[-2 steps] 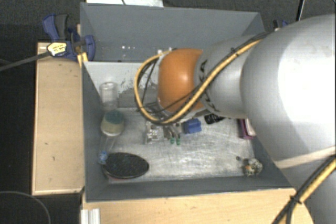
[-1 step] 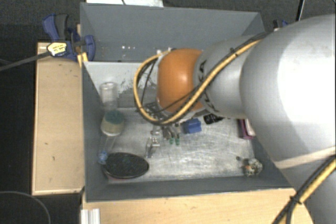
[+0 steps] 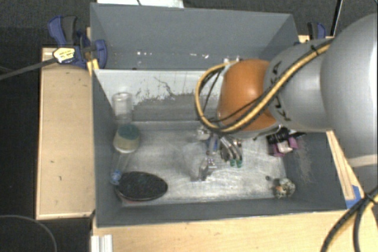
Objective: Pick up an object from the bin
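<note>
My gripper (image 3: 218, 163) hangs low over the middle of the bin floor, below the orange wrist cover. It stands open, with bare floor between its fingers and nothing held. A purple and black object (image 3: 282, 142) lies to its right, partly under the arm. A small brownish lump (image 3: 283, 187) sits near the front right corner. None of these touches the gripper.
At the left wall a clear plastic bottle (image 3: 124, 127) with a greenish cap lies on the floor. A dark oval brush-like thing (image 3: 140, 185) and a small blue piece (image 3: 115, 176) rest in the front left corner. The arm covers the bin's right rear part.
</note>
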`<action>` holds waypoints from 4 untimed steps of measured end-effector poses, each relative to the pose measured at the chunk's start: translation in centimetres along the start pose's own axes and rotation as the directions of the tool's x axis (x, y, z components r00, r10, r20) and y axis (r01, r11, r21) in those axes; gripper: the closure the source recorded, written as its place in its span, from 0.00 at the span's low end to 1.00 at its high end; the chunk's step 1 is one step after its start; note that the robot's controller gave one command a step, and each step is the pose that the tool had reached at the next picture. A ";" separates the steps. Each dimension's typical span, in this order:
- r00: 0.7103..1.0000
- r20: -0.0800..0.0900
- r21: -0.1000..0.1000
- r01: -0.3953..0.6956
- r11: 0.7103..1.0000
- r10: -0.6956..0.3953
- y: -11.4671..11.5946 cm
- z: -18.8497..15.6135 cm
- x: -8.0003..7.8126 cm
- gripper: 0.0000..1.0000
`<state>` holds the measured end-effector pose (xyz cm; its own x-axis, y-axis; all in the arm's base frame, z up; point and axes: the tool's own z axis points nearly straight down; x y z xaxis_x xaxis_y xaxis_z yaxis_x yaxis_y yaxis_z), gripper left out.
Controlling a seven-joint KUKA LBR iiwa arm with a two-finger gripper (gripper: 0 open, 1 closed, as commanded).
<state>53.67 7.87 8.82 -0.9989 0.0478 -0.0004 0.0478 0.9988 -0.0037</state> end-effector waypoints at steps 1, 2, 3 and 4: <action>1.000 -0.001 0.000 -0.018 1.000 0.018 -9.5 -0.1 0.9 0.00; 0.995 0.009 -0.005 -0.102 0.995 0.102 -15.3 1.6 -2.5 0.00; 0.995 0.018 -0.006 -0.098 0.995 0.098 -15.0 1.3 -2.8 1.00; 0.997 0.011 -0.005 -0.078 0.997 0.078 -14.0 -15.8 -4.0 1.00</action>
